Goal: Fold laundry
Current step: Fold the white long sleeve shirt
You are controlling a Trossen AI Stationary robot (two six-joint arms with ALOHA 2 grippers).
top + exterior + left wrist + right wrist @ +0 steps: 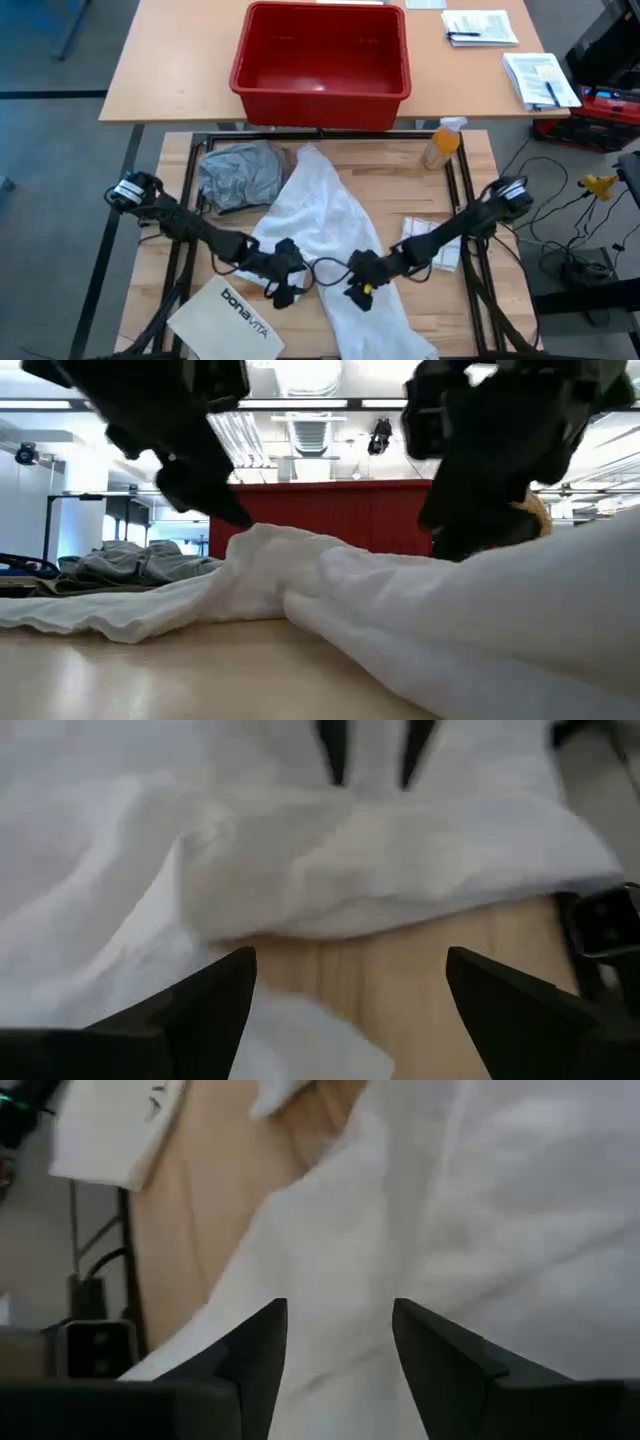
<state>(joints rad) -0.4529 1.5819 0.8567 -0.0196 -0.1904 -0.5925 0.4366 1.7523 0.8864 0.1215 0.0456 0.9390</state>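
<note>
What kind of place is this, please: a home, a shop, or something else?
Most likely a lab or workshop, not a home. The low view shows strip lights and ceiling vents in a big open room. The high view shows papers on a second table and loose cables on the floor.

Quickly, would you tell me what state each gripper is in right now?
Left gripper: open, empty, over the near edge of the white shirt.
Right gripper: open, holding nothing, above the same shirt.

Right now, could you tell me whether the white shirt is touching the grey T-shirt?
Touching: the high view shows the white shirt lying against the grey T-shirt's edge, no table between.
</note>
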